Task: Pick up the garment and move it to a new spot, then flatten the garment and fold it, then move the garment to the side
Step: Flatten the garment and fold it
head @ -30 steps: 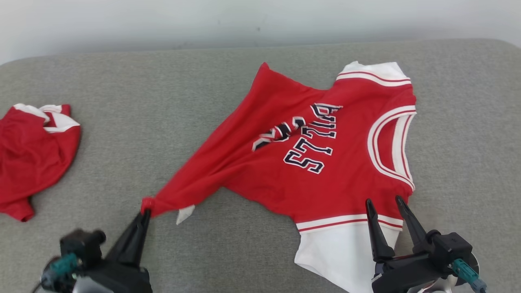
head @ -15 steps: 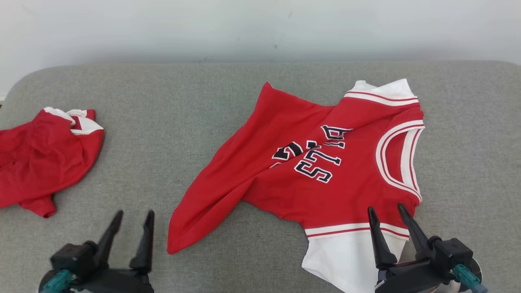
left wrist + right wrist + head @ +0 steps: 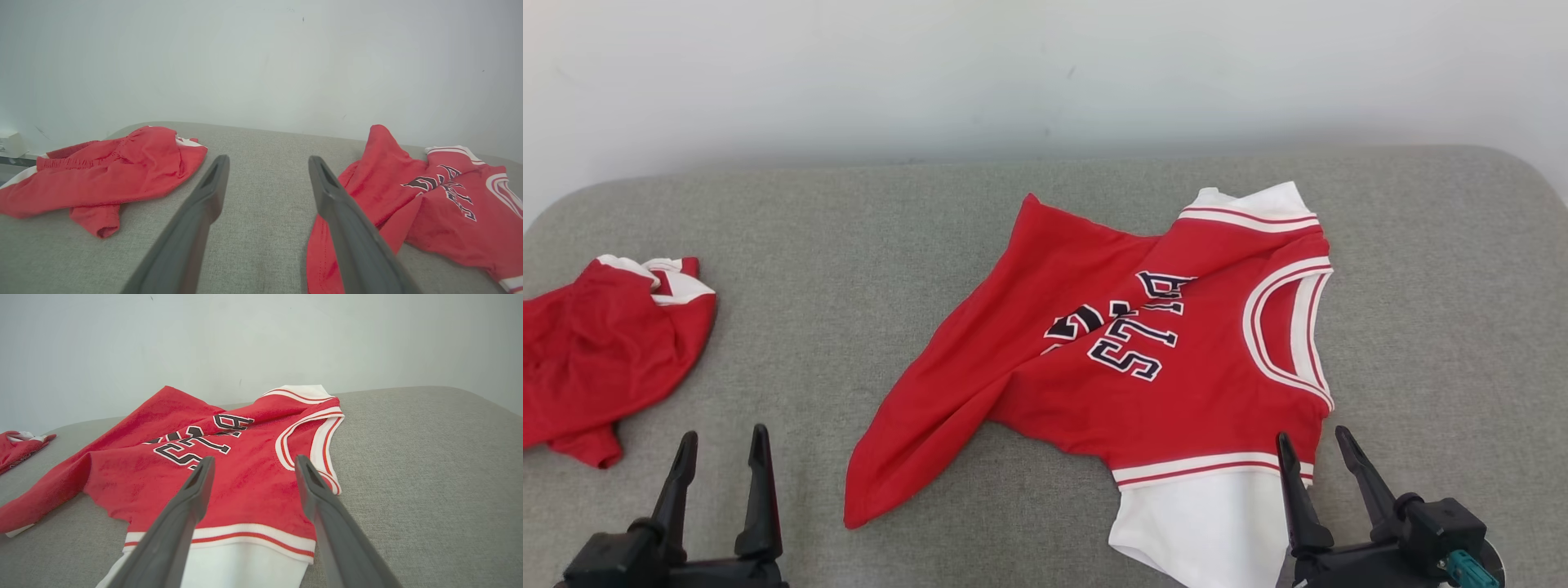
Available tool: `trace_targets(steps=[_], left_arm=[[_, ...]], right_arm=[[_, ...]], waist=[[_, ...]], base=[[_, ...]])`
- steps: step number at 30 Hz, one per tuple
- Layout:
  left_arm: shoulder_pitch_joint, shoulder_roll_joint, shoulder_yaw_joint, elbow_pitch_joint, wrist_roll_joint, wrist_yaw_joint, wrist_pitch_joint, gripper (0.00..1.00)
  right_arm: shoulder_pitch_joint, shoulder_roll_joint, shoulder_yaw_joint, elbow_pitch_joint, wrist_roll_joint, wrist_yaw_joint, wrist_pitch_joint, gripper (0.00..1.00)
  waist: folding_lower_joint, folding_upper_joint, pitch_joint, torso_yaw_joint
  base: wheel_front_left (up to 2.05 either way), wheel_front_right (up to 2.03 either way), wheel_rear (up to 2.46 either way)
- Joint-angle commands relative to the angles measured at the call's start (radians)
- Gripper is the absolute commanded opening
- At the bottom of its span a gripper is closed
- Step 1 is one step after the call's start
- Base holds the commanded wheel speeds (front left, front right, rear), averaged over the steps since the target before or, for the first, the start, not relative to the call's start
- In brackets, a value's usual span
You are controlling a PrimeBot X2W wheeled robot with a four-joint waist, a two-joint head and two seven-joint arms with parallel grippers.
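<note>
Grey fabric surface [image 3: 849,245] is carrying the red jersey [image 3: 1176,392], lying rumpled right of centre towards the front edge. I am holding my left hand [image 3: 725,433] wide and empty near its hem corner and my right hand [image 3: 1312,434] wide at its white sleeve. Red shorts [image 3: 596,359] are lying at the left edge.

Jersey [image 3: 1192,408], centre right of the frame: dark, white-edged letters [image 3: 1131,351], seen sideways, read "LLS" after a creased "B". The figure [image 3: 1072,322] beside them is folded, unreadable.
</note>
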Motion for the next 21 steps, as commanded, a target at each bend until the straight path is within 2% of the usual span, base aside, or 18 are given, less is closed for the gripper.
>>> trace_targets(steps=[1,11,21], left_arm=[[0.023,-0.012,0.020,-0.007,0.025,-0.006,-0.001,1.00],[0.075,-0.063,0.095,-0.003,0.104,-0.050,-0.001,1.00],[0.078,-0.096,0.123,0.016,0.133,-0.092,-0.001,1.00]], right_arm=[[0.015,0.001,-0.004,-0.006,-0.012,-0.002,0.000,1.00],[0.066,0.010,-0.015,-0.017,-0.021,-0.002,0.000,1.00],[0.075,0.013,-0.023,-0.005,-0.029,-0.002,0.005,1.00]], waist=[[0.0001,0.0000,-0.010,-0.008],[0.0001,0.0000,-0.036,-0.019],[0.0001,0.0000,-0.042,-0.018]], base=[[0.00,0.00,0.00],[0.00,0.00,0.00],[0.00,0.00,0.00]])
